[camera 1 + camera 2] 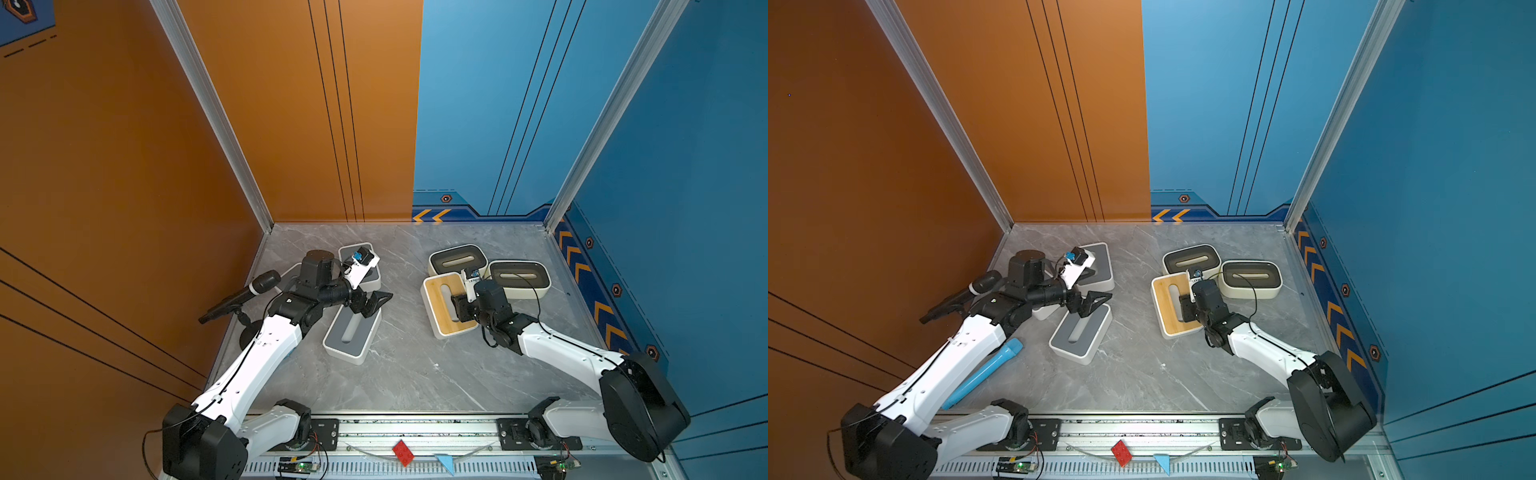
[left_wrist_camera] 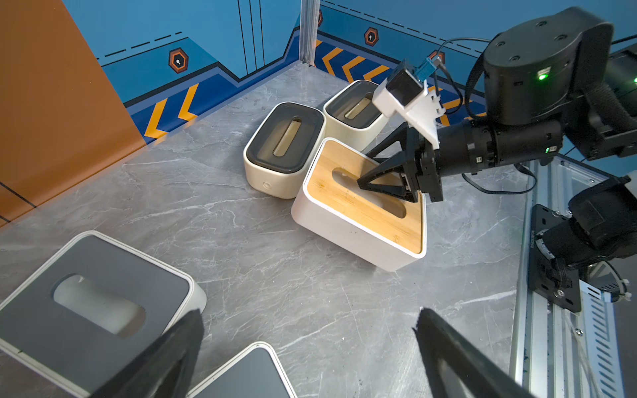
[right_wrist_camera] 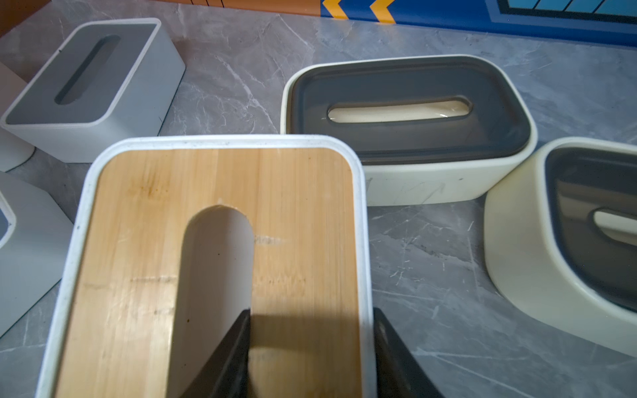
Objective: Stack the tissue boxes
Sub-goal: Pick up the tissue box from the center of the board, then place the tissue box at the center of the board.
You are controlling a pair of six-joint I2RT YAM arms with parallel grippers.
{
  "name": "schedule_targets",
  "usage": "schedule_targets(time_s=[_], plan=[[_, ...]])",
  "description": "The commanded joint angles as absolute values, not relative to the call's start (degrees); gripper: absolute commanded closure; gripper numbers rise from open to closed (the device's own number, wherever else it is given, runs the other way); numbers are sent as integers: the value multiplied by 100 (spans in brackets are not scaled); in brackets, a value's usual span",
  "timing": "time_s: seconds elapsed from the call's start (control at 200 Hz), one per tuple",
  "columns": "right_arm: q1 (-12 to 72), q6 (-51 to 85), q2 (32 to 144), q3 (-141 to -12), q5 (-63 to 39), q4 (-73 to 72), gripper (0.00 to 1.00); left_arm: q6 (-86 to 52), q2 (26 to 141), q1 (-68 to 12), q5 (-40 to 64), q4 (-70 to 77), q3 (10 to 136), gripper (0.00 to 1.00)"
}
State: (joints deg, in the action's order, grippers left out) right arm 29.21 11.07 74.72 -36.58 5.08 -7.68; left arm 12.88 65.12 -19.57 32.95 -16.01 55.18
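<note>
**Grey marble bench [image 1: 415,365], walled in orange and blue: one box gripped**

Right tool [image 3: 312,317] is clamped on the bamboo-topped box [image 3: 224,179]. One finger [image 3: 227,361] reaches down into the oval slot and the other stands outside the box's right side, so the strip of lid and rim is pinched between them. This box sits right of the bench's middle, its long side running near to far. Its far end lies close against the far cream box [image 1: 457,259]. The right cream box [image 1: 519,276] stands just beside that one, toward the right wall. Both have dark lids.

Left tool [image 2: 307,312] stands wide and holds nothing. It hangs over the far end of the near grey-topped box [image 1: 352,328], left of the bench's middle; it is well clear of the lid. The far grey-topped box [image 1: 1102,268] lies beyond it, partly hidden by that arm's wrist camera. A third white box [image 1: 1041,312] shows only as a sliver under the left arm.

At the left edge a black microphone [image 1: 245,293] leans on its stand, and a blue tube [image 1: 984,370] lies on the bench beneath the arm. Behind stand the orange wall [image 1: 124,166] and the blue wall [image 1: 478,104].
</note>
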Motion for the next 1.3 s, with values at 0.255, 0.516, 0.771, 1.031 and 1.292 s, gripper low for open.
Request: schedule_targets(time_s=[0.255,0.516,0.771,1.031,1.292], plan=[[2855,1224,6830,-3378,624,-1400,79,1529,6272,-2109,3067,-1733,5418,2],[2857,1154,6563,-3315,467,-1490,80,1633,5858,-2462,2767,-1723,5346,2],[2873,814,6385,-3233,433,-1561,80,1109,4807,-3342,1888,-2302,4776,2],[2994,522,6393,-3272,159,-1603,80,67,3208,-3548,1825,-3115,3828,2],[3087,191,6474,-3537,-283,-1337,80,151,2385,-3951,1742,-3329,3425,2]])
